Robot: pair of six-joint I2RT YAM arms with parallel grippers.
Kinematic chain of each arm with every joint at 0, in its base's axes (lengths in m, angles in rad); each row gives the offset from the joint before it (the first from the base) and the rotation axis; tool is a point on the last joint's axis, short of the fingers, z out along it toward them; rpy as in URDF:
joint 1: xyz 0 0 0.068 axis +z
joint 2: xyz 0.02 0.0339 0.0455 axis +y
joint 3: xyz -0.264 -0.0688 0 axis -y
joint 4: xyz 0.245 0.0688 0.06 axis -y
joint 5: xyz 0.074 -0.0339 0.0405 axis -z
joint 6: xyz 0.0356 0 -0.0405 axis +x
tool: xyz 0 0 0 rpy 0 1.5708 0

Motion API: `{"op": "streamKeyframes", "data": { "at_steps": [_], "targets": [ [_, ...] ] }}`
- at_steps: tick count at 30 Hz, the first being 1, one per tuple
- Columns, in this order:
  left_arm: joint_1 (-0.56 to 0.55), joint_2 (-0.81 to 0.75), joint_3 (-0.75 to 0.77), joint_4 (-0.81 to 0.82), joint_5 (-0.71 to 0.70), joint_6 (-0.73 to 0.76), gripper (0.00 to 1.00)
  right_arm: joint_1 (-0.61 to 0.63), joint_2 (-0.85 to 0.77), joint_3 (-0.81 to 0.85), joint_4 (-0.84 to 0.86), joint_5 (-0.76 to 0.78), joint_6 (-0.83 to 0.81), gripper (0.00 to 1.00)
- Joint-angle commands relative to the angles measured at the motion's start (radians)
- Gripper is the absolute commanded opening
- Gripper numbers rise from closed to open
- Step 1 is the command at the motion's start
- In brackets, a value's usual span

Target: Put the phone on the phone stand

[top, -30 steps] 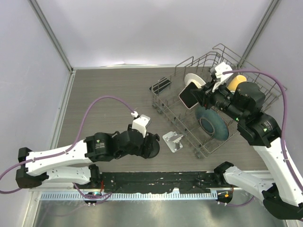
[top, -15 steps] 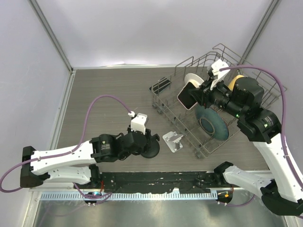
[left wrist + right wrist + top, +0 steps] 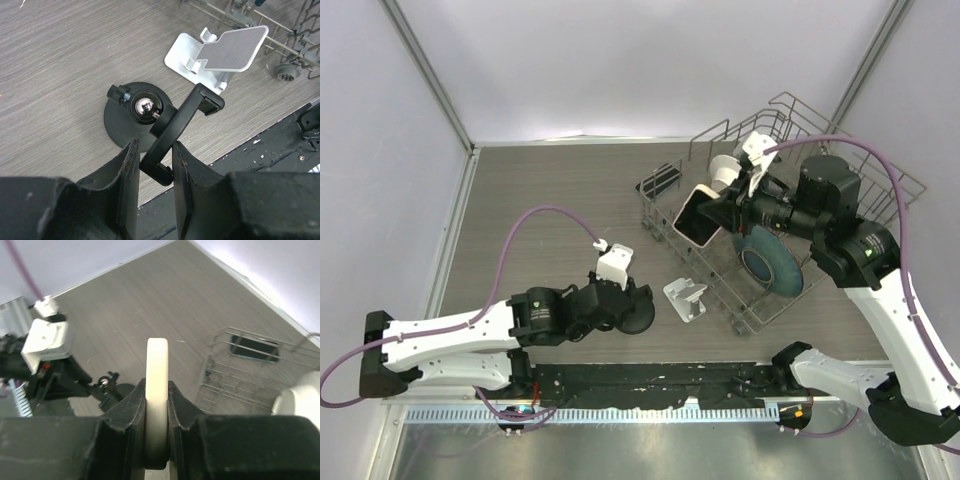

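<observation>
My right gripper [image 3: 722, 212] is shut on a phone [image 3: 695, 218] with a cream edge and dark face, held in the air over the rack's left end. In the right wrist view the phone [image 3: 157, 360] stands edge-on between the jaws [image 3: 157, 385]. A black phone stand [image 3: 120, 120] with a round base and a clamp arm [image 3: 177, 120] sits near the front edge. My left gripper [image 3: 156, 150] straddles the lower end of that clamp arm, fingers pressed to both sides. A white and grey stand [image 3: 685, 298] lies just to its right.
A wire dish rack [image 3: 880, 175] fills the right side, holding a blue plate [image 3: 768, 262] and a white cup [image 3: 725, 168]. A dark flat object [image 3: 660, 180] lies on the table behind the rack's left corner. The black base rail [image 3: 650, 378] runs along the near edge.
The left jaws have narrowed around the black stand's clamp arm. My right gripper has carried the phone leftward and lower, away from the rack's middle.
</observation>
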Motion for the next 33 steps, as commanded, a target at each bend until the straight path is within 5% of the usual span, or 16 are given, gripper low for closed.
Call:
{"op": "streamKeyframes", "data": {
  "at_steps": [1,4,10,13,14,17,22,26,33],
  "targets": [
    [-0.001,-0.069,-0.055,0.079,0.001,0.151,0.00,0.004,-0.012,0.029,0.041,-0.266,-0.072,0.00],
    [-0.001,-0.103,-0.073,0.104,0.024,0.222,0.00,0.009,-0.017,-0.011,0.050,-0.362,-0.099,0.00],
    [0.000,-0.155,-0.103,0.132,0.076,0.367,0.00,0.009,-0.022,-0.034,0.049,-0.316,-0.099,0.00],
    [0.002,-0.151,-0.092,0.126,0.069,0.386,0.22,0.009,-0.025,-0.044,0.072,-0.310,-0.083,0.00],
    [0.002,-0.139,-0.075,0.115,0.052,0.368,0.40,0.010,-0.025,-0.046,0.079,-0.308,-0.080,0.00],
    [0.002,-0.132,-0.043,0.046,0.006,0.256,0.55,0.010,-0.023,-0.048,0.079,-0.299,-0.071,0.00],
    [0.002,-0.160,-0.006,-0.051,0.014,0.035,0.55,0.010,-0.026,-0.061,0.093,-0.288,-0.059,0.00],
    [0.002,-0.171,-0.003,-0.101,0.030,-0.121,0.42,0.009,-0.031,-0.072,0.112,-0.284,-0.045,0.00],
    [0.000,-0.068,0.074,-0.212,0.005,-0.192,0.40,0.010,-0.040,-0.080,0.125,-0.282,-0.025,0.00]
  ]
}}
